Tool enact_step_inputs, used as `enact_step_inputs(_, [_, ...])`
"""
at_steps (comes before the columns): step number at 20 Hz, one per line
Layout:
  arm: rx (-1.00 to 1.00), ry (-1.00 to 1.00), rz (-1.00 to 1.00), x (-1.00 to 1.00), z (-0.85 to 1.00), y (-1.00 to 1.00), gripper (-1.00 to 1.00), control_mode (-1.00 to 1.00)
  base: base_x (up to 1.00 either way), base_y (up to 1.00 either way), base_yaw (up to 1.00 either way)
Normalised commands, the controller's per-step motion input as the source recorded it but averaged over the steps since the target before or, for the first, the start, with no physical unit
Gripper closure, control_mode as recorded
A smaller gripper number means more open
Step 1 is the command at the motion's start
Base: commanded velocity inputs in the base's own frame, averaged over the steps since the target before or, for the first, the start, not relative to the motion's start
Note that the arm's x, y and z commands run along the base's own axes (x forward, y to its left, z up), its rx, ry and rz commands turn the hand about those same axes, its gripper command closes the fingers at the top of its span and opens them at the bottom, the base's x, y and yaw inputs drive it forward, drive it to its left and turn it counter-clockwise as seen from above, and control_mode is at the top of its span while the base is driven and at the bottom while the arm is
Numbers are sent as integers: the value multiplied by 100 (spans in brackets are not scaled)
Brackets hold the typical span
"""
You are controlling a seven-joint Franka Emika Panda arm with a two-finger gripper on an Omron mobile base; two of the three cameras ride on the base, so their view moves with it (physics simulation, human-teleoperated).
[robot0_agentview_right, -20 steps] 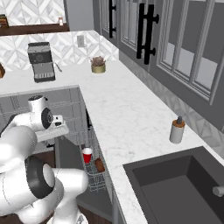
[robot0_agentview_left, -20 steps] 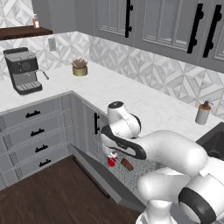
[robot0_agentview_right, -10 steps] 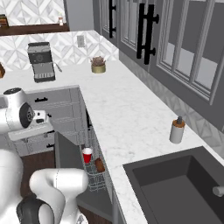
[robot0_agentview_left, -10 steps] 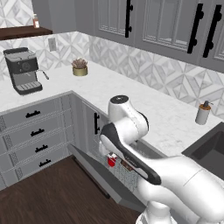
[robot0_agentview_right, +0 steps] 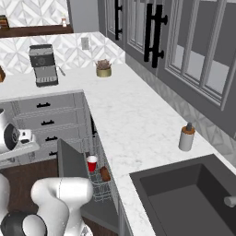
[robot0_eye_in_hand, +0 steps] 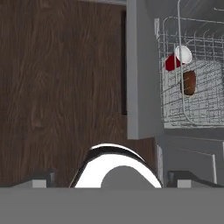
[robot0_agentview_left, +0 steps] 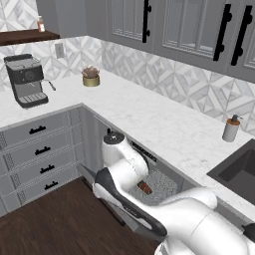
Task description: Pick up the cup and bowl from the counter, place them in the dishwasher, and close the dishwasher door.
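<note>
The red cup (robot0_agentview_right: 92,162) and the brown bowl (robot0_agentview_right: 105,174) lie side by side in the dishwasher's wire rack (robot0_agentview_right: 99,186) under the counter (robot0_agentview_right: 124,120). In the hand view the cup (robot0_eye_in_hand: 177,57) stands upright beside the bowl (robot0_eye_in_hand: 189,82). The grey dishwasher door (robot0_agentview_right: 71,161) stands partly raised, tilted out in front of the rack. My gripper (robot0_eye_in_hand: 113,178) is open and holds nothing. It looks down over the dark wood floor just outside the door's top edge (robot0_eye_in_hand: 142,78). From the left base the bowl (robot0_agentview_left: 145,188) shows behind my arm, which hides the cup.
A soap dispenser (robot0_agentview_right: 186,137) stands near the dark sink (robot0_agentview_right: 184,193). The coffee machine (robot0_agentview_right: 44,64) and a potted plant (robot0_agentview_right: 103,69) sit at the far end of the counter. Grey drawers with black handles (robot0_agentview_left: 40,149) face the wood floor (robot0_agentview_left: 60,219).
My arm has swung left and lower, away from the rack toward the floor side of the door. The cup and bowl have stayed in the rack. The jaws stay wide.
</note>
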Motion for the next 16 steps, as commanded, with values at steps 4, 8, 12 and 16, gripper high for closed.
enact_step_inputs(4, [-16, -3, -5, 36, -52, 44, -100, -100, 0, 0, 0])
enact_step_inputs(8, [-19, 0, -5, 44, -55, 27, -100, -100, 0, 0, 0])
enact_step_inputs(12, [-16, 0, -5, 46, -48, 26, -100, -100, 0, 0, 0])
enact_step_inputs(16, [-12, 0, -2, 50, -37, 4, -100, -100, 0, 0, 0])
